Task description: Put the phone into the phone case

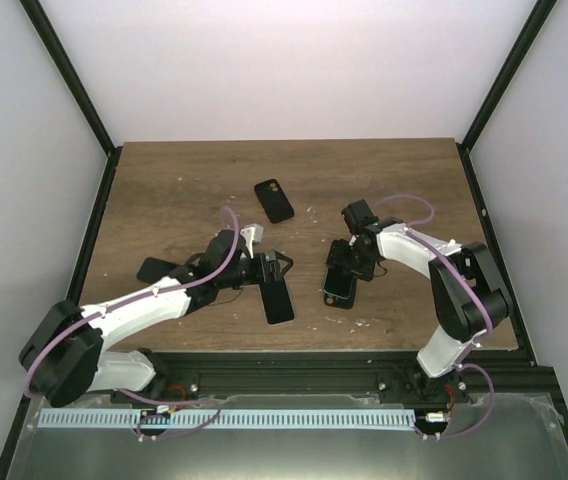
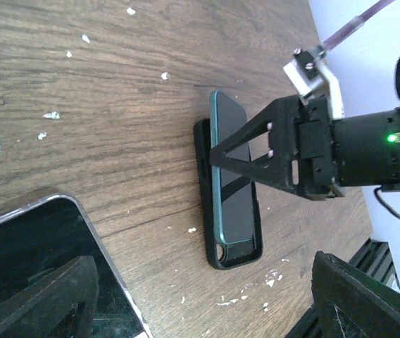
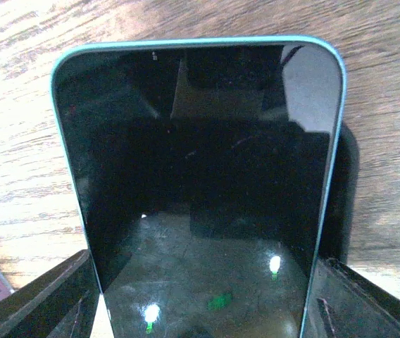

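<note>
The phone [image 1: 278, 298], black with a glossy screen and a clear rim, lies flat near the table's front middle; it also shows in the left wrist view [image 2: 38, 246]. The clear rim may be the phone case; I see no separate clear shell. My left gripper [image 1: 267, 270] is open just above the phone's far end, its fingers [image 2: 45, 296] spread wide, one over the screen. My right gripper [image 1: 352, 266] is shut on a teal-edged phone [image 3: 200, 176], holding it tilted in an opaque black cover [image 2: 235, 259] on the table.
Another black cover with a camera cutout [image 1: 274, 200] lies at the middle back. A dark slab [image 1: 154, 269] lies at the left beside my left arm. White flecks are scattered on the wood. The table's front edge rail [image 1: 314, 365] is close in front of both phones.
</note>
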Controlling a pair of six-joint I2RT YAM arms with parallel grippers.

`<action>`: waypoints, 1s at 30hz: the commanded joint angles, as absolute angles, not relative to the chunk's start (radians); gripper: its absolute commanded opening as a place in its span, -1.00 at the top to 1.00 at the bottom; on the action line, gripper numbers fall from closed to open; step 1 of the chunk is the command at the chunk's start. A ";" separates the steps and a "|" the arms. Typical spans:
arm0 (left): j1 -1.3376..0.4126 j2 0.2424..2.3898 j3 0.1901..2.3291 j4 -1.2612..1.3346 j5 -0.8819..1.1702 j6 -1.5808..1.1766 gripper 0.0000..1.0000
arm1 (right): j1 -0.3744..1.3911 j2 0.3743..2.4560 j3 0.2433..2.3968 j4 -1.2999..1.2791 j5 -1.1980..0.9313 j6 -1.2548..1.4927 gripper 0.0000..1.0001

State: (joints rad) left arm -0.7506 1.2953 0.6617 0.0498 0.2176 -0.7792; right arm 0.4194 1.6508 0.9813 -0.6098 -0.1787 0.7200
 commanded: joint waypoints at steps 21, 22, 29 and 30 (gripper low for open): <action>-0.743 1.292 0.653 0.043 0.214 -0.759 -0.69 | 0.459 1.628 0.993 -0.667 -0.134 0.704 -0.27; -0.743 1.295 0.653 0.043 0.216 -0.760 -0.69 | 0.459 1.628 0.993 -0.668 -0.134 0.702 -0.27; -0.743 1.304 0.660 0.043 0.225 -0.762 -0.68 | 0.460 1.617 0.974 -0.678 -0.132 0.694 -0.27; -0.743 1.303 0.660 0.044 0.225 -0.762 -0.68 | 0.460 1.612 0.970 -0.675 -0.131 0.694 -0.26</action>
